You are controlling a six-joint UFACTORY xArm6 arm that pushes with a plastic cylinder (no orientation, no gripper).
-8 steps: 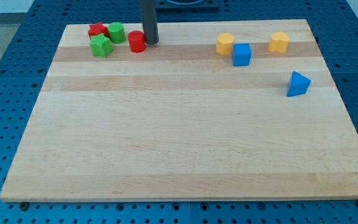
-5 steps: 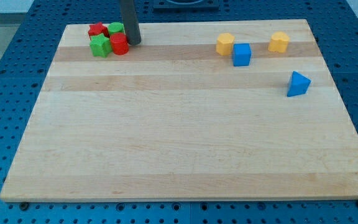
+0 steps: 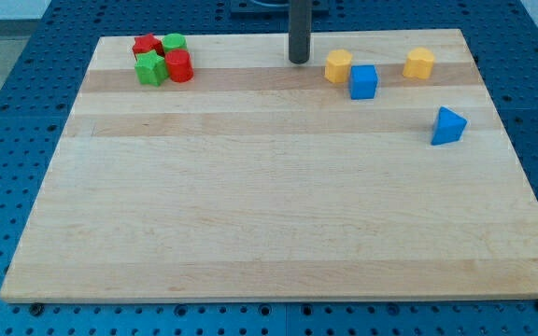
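Observation:
My tip [image 3: 299,61] rests on the board near the view's top, just left of a yellow block [image 3: 338,65] and apart from it. A blue cube [image 3: 363,81] sits right below that yellow block, and a second yellow block [image 3: 419,63] lies farther right. A blue triangular block [image 3: 447,126] stands alone at the right. At the top left, four blocks huddle together: a red block [image 3: 146,45], a green cylinder [image 3: 175,43], a green block [image 3: 150,68] and a red cylinder [image 3: 178,66].
The wooden board [image 3: 278,224] lies on a blue perforated table [image 3: 7,112].
The tip pushed the red cylinder left into the cluster, then pulled away and travelled right to stand beside the left yellow block.

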